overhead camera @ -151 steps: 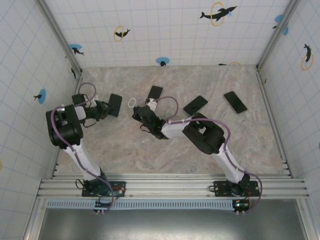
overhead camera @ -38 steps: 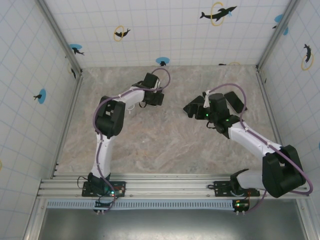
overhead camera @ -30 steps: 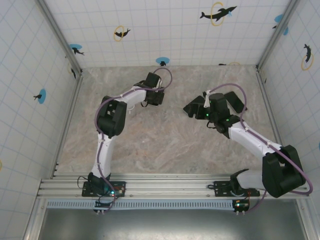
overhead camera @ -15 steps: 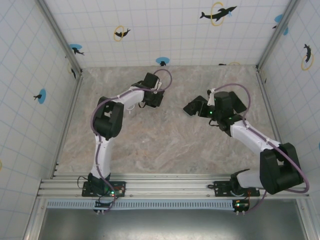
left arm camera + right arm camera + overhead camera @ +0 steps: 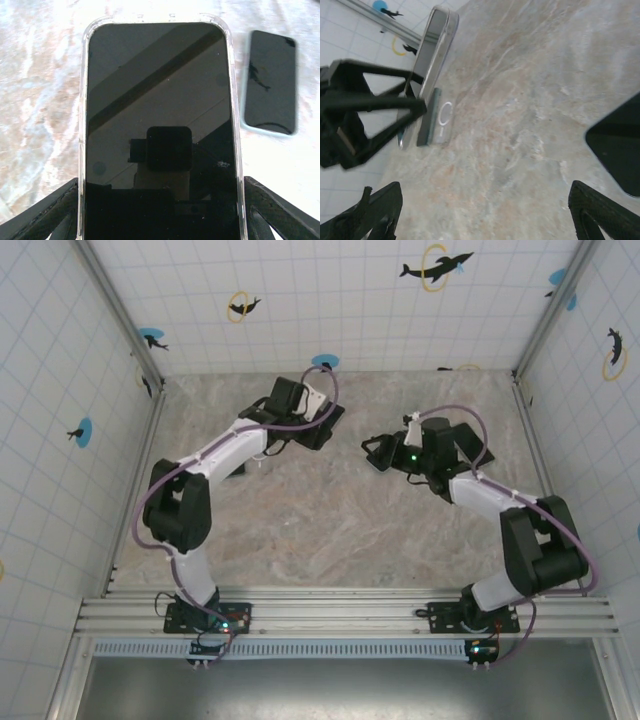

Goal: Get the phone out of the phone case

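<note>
Holding the cased phone (image 5: 159, 100), left tool (image 5: 161, 200) is clamped; right tool (image 5: 482, 200) gapes wide, seemingly empty.

The left arm (image 5: 230, 445) and right arm (image 5: 485, 498) each comprise white link segments joined by black cylindrical joint housings, a purple cable (image 5: 450, 407) routed in loose loops alongside, a black base (image 5: 195, 615) with a green indicator, and black fingers (image 5: 40, 209) of open triangular-truss form.

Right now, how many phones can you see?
3. The clear-cased phone is in the jaws of the left gripper; a second phone lies on the table near the open right gripper; a third phone sits partly behind the right arm. Others may hide under the arms.
</note>
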